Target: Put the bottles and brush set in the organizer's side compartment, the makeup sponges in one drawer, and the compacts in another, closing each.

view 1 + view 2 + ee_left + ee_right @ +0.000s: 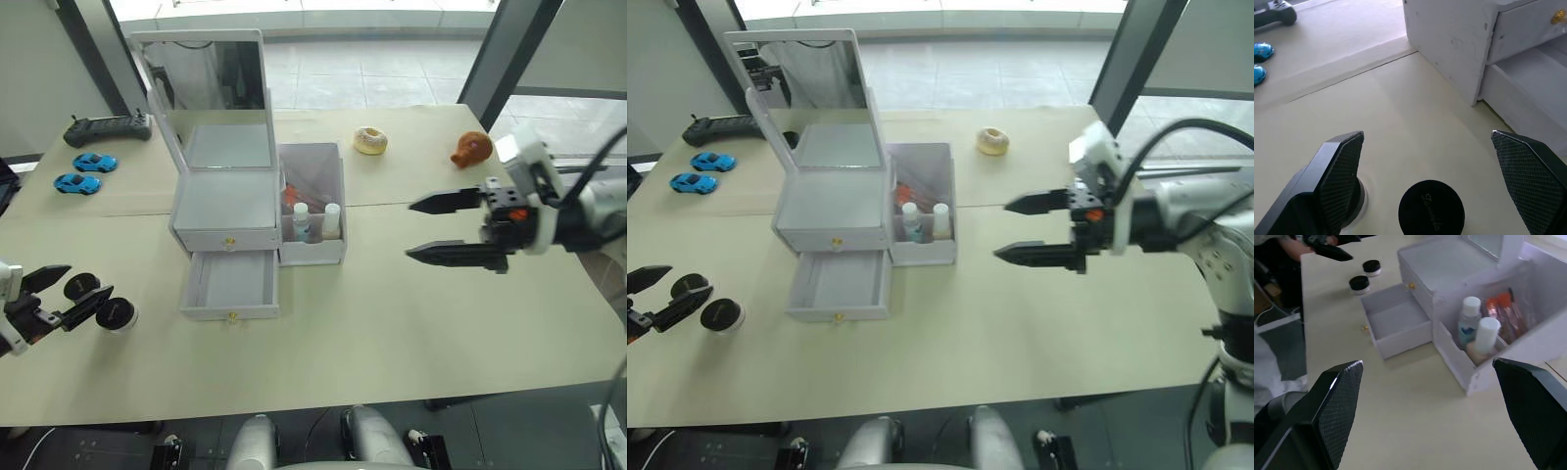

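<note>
The white organizer [223, 211] stands with its mirror lid up. Its upper drawer [227, 239] is closed and its lower drawer [233, 284] is pulled out, showing nothing inside. In the side compartment [313, 253] stand the two white-capped bottles [301, 221] [332, 219], with the brush set [1504, 308] behind them. Two black compacts [80, 286] [117, 314] sit on the table at the near left. My left gripper [88, 281] is open over them, and one compact [1431, 209] lies between its fingers. My right gripper [409, 231] hovers open and empty to the right of the organizer. The makeup sponges are out of view.
A doughnut toy [370, 140] and a brown toy [472, 149] lie at the far right. A black controller [108, 127] and two blue toy cars [95, 162] [76, 183] lie at the far left. The table's [392, 352] front edge runs close below the compacts.
</note>
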